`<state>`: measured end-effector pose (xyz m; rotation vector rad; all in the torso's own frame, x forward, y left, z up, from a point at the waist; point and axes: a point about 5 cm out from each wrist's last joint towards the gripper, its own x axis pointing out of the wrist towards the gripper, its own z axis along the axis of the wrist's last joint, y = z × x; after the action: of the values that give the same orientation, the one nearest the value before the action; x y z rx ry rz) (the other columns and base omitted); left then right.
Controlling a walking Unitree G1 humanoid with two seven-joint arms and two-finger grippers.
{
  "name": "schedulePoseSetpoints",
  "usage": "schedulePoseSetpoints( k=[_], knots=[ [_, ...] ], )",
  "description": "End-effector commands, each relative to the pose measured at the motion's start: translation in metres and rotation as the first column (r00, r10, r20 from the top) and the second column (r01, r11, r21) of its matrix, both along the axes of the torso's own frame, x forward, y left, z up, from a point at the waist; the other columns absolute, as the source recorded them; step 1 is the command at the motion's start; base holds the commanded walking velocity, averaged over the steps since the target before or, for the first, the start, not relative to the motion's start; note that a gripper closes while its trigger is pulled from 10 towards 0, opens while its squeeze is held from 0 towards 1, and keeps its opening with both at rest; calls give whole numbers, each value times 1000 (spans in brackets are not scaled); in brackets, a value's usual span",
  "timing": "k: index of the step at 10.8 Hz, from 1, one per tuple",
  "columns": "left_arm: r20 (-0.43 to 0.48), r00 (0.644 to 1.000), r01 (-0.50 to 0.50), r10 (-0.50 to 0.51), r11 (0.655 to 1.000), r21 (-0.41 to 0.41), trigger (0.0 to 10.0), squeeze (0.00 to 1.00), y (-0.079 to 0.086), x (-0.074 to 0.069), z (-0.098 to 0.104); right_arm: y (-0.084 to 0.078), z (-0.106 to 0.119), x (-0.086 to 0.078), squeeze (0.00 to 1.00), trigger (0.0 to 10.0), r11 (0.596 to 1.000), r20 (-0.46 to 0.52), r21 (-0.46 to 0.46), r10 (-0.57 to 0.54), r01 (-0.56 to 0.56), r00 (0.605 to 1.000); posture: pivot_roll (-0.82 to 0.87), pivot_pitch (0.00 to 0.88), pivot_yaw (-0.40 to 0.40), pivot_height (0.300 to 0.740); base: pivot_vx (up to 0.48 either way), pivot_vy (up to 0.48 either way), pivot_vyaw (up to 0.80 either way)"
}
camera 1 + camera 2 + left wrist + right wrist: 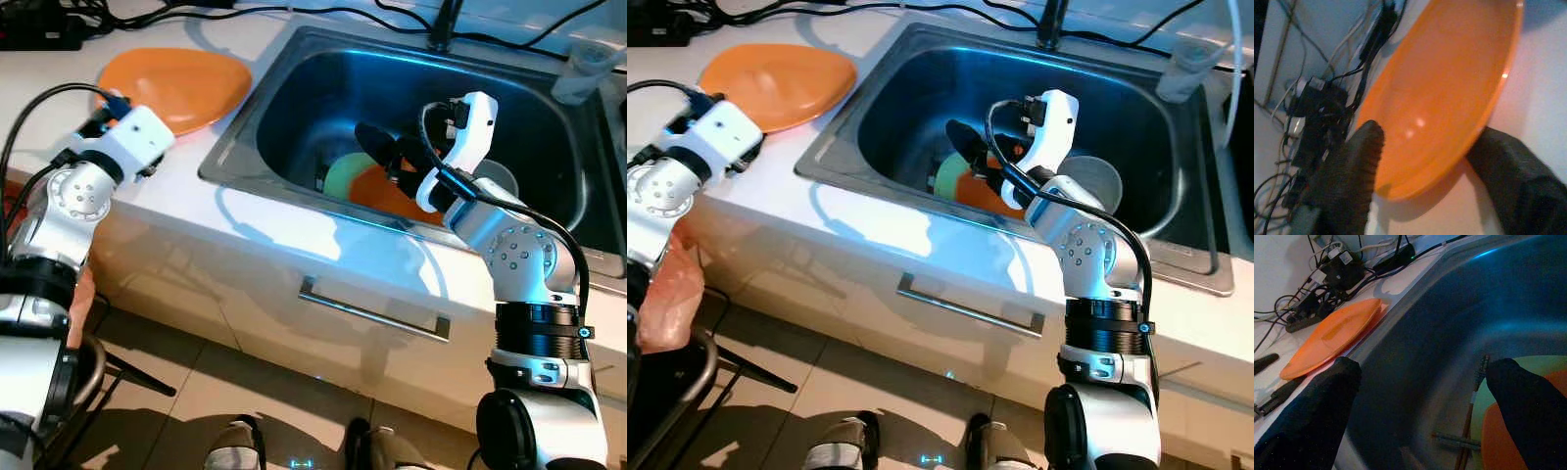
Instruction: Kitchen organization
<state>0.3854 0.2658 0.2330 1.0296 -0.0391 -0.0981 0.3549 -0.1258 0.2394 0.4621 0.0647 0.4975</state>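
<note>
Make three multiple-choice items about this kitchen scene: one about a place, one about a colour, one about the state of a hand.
1. Where is the right hand?
A. inside the sink
B. over the floor
C. on the drawer handle

2. What colour is the plate on the counter?
A. green
B. white
C. orange

3. How is the left hand?
A. shut on a cup
B. open, fingers on either side of the plate rim
C. shut on chopsticks

Answers: 1 A, its fingers are in the steel sink basin. 2 C, it shows orange beside the sink. 3 B, the left wrist view shows the rim between the spread fingers.
</note>
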Motion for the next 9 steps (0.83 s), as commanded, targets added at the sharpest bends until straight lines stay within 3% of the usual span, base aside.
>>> schedulePoseSetpoints(
  k=[1,5,9],
  knots=[
    [-220,976,23,-4,996,81,0,0,2,-8,-49,-3,2,-3,0,10000,1000,5,8,-7,7,1000,59,240,-6,740,0,0,0],
    [-255,966,70,-31,987,143,0,0,3,-9,-52,-4,1,-5,0,10000,1000,2,20,-21,21,1000,62,242,6,740,0,0,0],
    [-281,959,92,-48,985,147,0,0,-1,-8,-56,-4,0,-5,0,10000,999,2,22,-26,26,1000,58,241,6,740,0,0,0]
  ],
)
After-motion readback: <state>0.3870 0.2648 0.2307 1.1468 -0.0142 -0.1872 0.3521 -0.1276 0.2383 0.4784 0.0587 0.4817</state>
